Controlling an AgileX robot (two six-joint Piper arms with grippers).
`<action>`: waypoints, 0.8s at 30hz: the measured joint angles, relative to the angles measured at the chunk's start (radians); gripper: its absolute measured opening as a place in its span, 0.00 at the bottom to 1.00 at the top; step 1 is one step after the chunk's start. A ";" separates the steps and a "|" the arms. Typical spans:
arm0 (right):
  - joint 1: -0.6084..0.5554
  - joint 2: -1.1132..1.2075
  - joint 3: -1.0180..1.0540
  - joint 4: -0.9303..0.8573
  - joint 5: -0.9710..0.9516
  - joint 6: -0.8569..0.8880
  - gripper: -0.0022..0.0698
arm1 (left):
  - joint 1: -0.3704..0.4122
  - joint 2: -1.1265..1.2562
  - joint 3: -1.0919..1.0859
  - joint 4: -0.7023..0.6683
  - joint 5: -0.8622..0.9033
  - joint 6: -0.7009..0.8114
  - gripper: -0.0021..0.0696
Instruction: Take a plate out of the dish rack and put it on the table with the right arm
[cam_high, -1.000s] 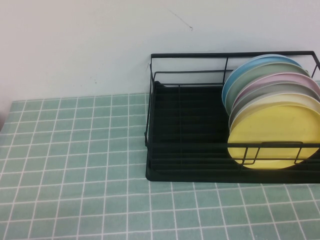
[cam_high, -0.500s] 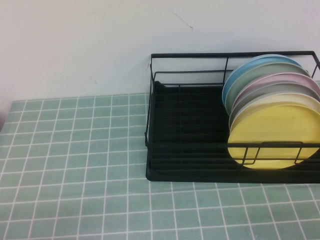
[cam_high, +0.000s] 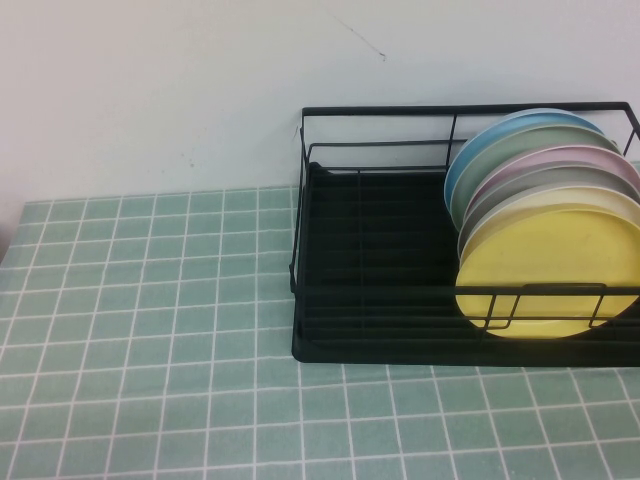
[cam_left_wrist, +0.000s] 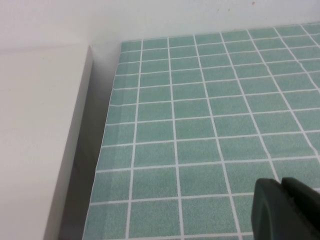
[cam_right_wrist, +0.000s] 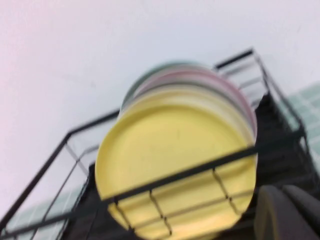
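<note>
The yellow plate (cam_high: 550, 265) stands upright at the front of a stack in the right end of the black wire dish rack (cam_high: 300, 200), on the green tiled table (cam_high: 150, 330). In the right wrist view the plate (cam_right_wrist: 170, 145) fills the middle behind the rack's front bar (cam_right_wrist: 185, 175). My right gripper (cam_right_wrist: 283, 190) is shut and empty, a short way in front of the rack and apart from the plate. My left gripper (cam_left_wrist: 281, 181) is shut and empty, well above bare tiles (cam_left_wrist: 200, 115). Neither gripper shows in the high view.
Behind the yellow plate stand a grey-white plate (cam_high: 560, 190), a pink plate (cam_high: 570, 157), a green plate (cam_high: 545, 135) and a blue plate (cam_high: 470, 155). The rack's left half (cam_high: 370, 260) holds nothing. A white wall runs behind. A white ledge (cam_left_wrist: 40, 140) borders the table's left edge.
</note>
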 joint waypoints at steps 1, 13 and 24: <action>0.000 0.000 0.000 0.013 -0.018 -0.008 0.03 | 0.000 0.000 0.000 0.000 0.000 0.000 0.02; 0.000 0.135 -0.068 0.084 0.153 -0.112 0.03 | 0.000 0.000 0.000 0.000 0.000 0.000 0.02; 0.000 0.816 -0.592 0.084 0.375 -0.686 0.03 | 0.000 0.000 0.000 0.000 0.000 0.000 0.02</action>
